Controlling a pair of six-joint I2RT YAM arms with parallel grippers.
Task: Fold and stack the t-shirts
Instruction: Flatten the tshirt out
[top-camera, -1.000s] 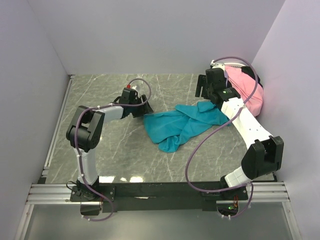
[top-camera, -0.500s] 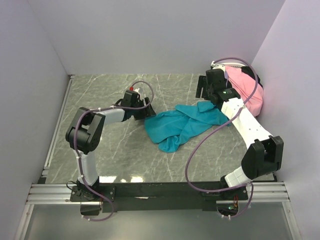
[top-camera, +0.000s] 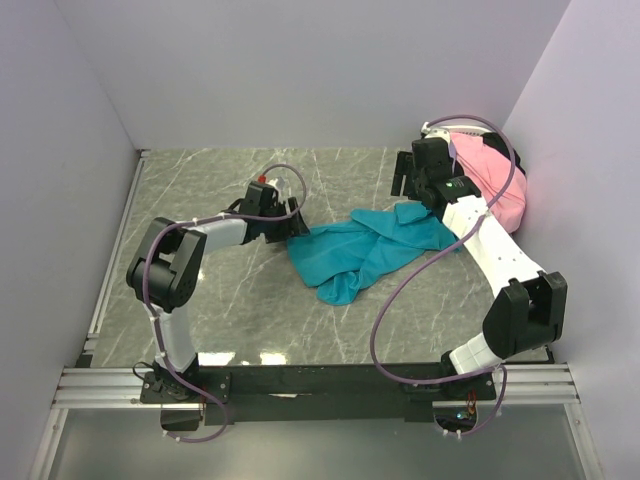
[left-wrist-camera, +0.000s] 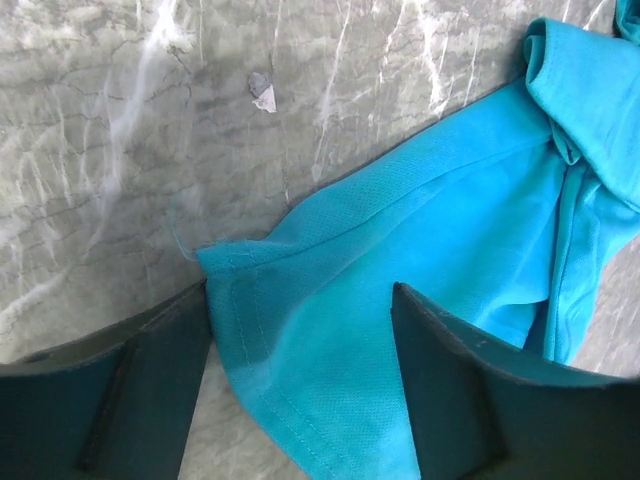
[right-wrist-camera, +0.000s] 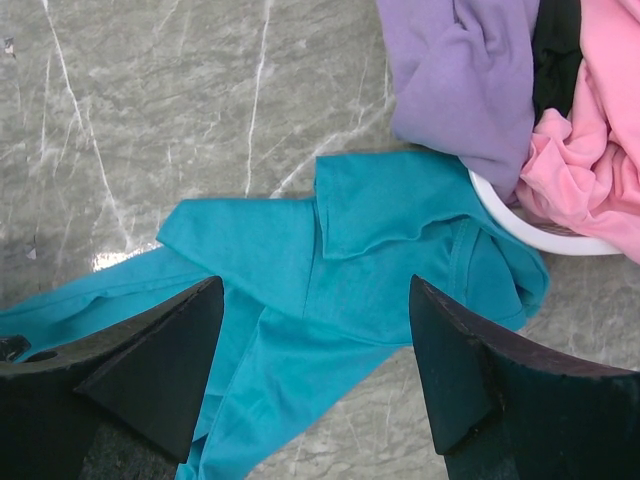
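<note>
Lying crumpled on the grey marble table (top-camera: 200, 180), the soft teal cloth t-shirt (top-camera: 365, 250) seems light and limp. The left gripper (left-wrist-camera: 300, 305), fingers apart, straddles its hemmed corner, probably the best hold; the right gripper (right-wrist-camera: 317, 300), fingers apart too, hangs above.

Teal t-shirt (top-camera: 365, 250): unfolded, crumpled, lying flat on the table (top-camera: 190, 190) right of centre, one hemmed corner pointing toward the left edge, far end touching the basket (right-wrist-camera: 525, 232) rim. Pink t-shirt (top-camera: 492, 185): bunched, heaped in the basket at the far right corner. Lavender t-shirt (right-wrist-camera: 455, 75): crumpled, draped over the basket rim. Black t-shirt (right-wrist-camera: 558, 45): partly visible between lavender and pink
</note>
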